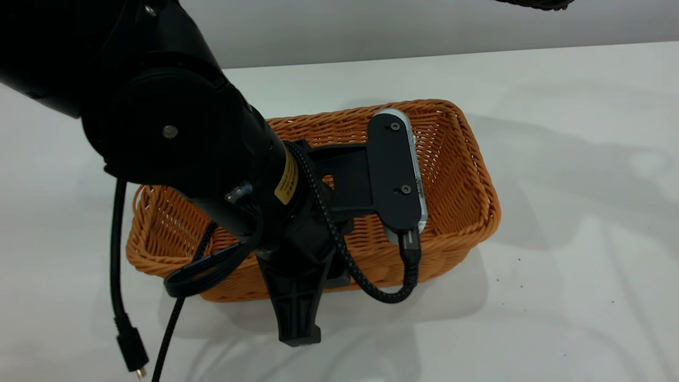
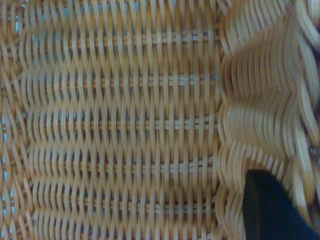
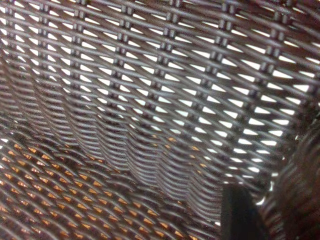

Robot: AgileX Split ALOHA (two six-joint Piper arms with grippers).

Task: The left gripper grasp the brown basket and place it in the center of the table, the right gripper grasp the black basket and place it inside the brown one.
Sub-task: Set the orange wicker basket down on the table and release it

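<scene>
Brown basket (image 1: 456, 175) sits on the white surface (image 1: 583, 212) around the middle of the exterior frame, its long axis running from lower left to upper right, with the left arm coming in from the upper left and covering much of its near half. The left end effector (image 1: 297, 297) is at the basket's near long wall, one black finger showing outside the wall at the lower centre of the frame; the left wrist view shows another finger (image 2: 272, 210) inside against the woven wall, so I judge it clamped on that wall. The black basket (image 3: 150, 100) fills the right wrist view, its open weave showing white light through the upper part and orange through the lower left, which suggests it hangs above the brown one. A dark finger (image 3: 240, 212) of the right end effector (image 3: 250, 220) lies against the weave at the lower right of that view; it looks closed on the basket's wall, though the second finger is hidden. In the exterior view only a dark sliver shows at the upper right edge. The risk I see: the left arm occupies the brown basket's opening, so lowering the black one now could strike the wrist camera or cable. A one-wall grip could also let either basket tilt or slip, and the dark basket may wedge on the rim.
</scene>
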